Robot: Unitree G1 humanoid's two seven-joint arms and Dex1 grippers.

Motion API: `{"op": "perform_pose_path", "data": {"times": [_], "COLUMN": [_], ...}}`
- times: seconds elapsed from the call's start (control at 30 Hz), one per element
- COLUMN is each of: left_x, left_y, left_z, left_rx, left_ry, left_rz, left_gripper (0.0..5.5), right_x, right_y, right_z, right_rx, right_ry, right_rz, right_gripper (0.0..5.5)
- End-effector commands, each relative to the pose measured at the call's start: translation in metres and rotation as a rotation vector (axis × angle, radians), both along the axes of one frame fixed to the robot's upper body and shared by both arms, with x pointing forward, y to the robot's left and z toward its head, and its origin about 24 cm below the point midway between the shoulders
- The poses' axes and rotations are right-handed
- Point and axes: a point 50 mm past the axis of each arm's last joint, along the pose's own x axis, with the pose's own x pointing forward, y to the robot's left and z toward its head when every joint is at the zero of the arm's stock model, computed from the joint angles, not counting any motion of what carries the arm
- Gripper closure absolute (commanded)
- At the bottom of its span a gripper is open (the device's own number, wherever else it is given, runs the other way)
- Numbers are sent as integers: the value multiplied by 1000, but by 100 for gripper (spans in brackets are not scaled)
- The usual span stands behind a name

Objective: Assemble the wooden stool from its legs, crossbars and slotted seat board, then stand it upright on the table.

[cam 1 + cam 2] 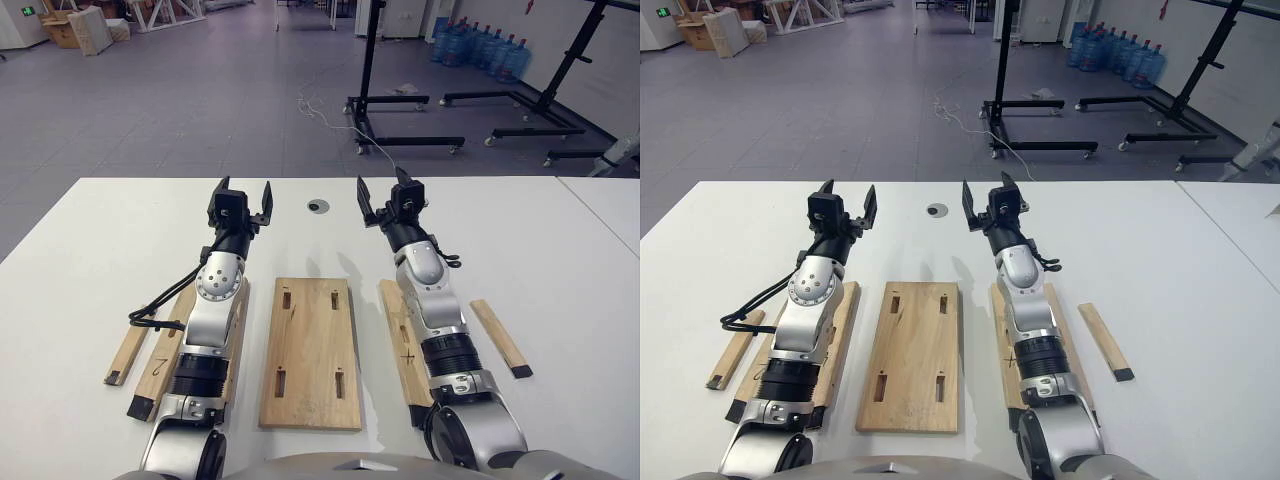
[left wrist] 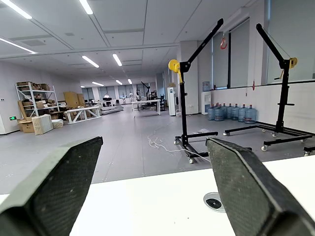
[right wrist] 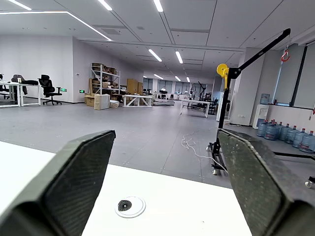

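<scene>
workpiece status: the slotted seat board (image 1: 310, 350) lies flat on the white table (image 1: 80, 250), between the two forearms, with its four slots facing up; no other part touches it and neither claw touches it.

left side: two long wooden legs lie flat under the left forearm; the outer leg (image 1: 160, 365) carries a handwritten mark and a dark near end; the inner leg (image 1: 240, 325) shows along the forearm's inner edge, just beside the seat board; a short crossbar (image 1: 127, 352) lies outboard of the outer leg, near it; a black cable (image 1: 150, 315) loops from the left arm across these parts.

right side: two long legs lie under the right forearm, the inner one marked with a cross, just beside the seat board; a short crossbar with a dark tip (image 1: 500, 337) lies outboard of the arm, apart from those legs.

left gripper (image 1: 243, 197): positioned beyond the far end of the seat board, over bare table; claw spread wide; nothing between its fingers (image 2: 54, 187).

right gripper (image 1: 390, 198): positioned level with the left one, over bare table; claw spread wide; nothing between its fingers (image 3: 256, 182).

a round cable grommet (image 1: 318, 206) sits in the table surface between the two grippers, slightly beyond them; black wheeled stands (image 1: 400, 100) occupy the floor beyond the table.
</scene>
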Motion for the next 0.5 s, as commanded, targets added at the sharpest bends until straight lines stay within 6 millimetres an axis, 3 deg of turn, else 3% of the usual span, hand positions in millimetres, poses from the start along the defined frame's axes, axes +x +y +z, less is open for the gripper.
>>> {"op": "perform_pose_path", "data": {"times": [0.03,0.5], "left_x": [0,-1], "left_y": [0,1], "left_z": [7,6], "left_rx": [17,20], "left_ry": [-31,-27], "left_rz": [-1,-2], "left_gripper": [161,161], "right_x": [3,3], "right_y": [6,5], "right_z": [7,5], "right_rx": [5,9], "right_ry": [-19,-10], "right_rz": [19,14], "right_gripper": [167,167]}}
